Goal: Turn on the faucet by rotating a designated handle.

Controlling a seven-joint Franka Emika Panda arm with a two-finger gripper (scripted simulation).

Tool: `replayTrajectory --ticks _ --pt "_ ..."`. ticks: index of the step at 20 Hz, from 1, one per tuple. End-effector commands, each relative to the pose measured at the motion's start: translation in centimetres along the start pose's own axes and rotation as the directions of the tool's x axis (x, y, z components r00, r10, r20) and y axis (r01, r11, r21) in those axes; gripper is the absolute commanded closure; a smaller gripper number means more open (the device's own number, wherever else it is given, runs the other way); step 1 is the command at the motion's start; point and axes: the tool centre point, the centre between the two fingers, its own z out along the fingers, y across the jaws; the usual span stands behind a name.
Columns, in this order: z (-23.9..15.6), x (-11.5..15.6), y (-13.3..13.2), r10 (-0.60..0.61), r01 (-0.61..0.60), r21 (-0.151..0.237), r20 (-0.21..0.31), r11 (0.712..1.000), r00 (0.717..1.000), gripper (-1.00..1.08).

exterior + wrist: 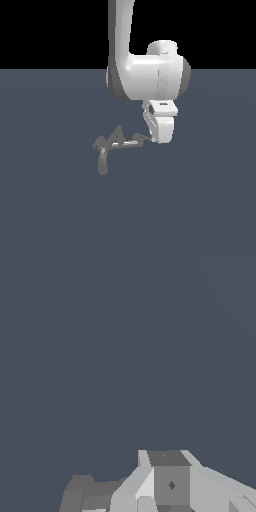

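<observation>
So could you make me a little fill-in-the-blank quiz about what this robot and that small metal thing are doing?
1. The faucet stands on a flat floor coloured dark ____.
2. The robot arm is coloured ____.
3. The gripper is at the end of the handle on the exterior view's ____ side.
4. The faucet's thick spout points toward the ____ edge of the exterior view.

Missing words: blue-grey; white; right; bottom

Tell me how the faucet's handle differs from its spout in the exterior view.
The handle is a thin, pale rod; the spout is a thick, stubby, darker grey cylinder. The handle lies nearly level and runs toward the exterior view's right, ending by the gripper; the spout points down toward the camera, away from the gripper. Both belong to the same small faucet and meet at the handle's left end.
</observation>
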Motion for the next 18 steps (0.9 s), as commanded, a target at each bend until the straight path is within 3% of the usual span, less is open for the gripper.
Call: replayTrajectory --ticks 1,8,9,18 --pt "0.0 -1.4 0.6 -0.012 0.012 -0.004 0.005 1.0 1.0 1.08" --pt "0.0 -3.2 2.3 -0.015 0.015 -0.012 0.007 1.0 1.0 1.08" --pt "0.0 -0.7 2.4 0.022 -0.022 -0.009 -0.003 1.0 1.0 1.08" --pt "-0.1 -6.9 2.0 -0.015 0.015 -0.012 0.008 1.0 1.0 1.08"
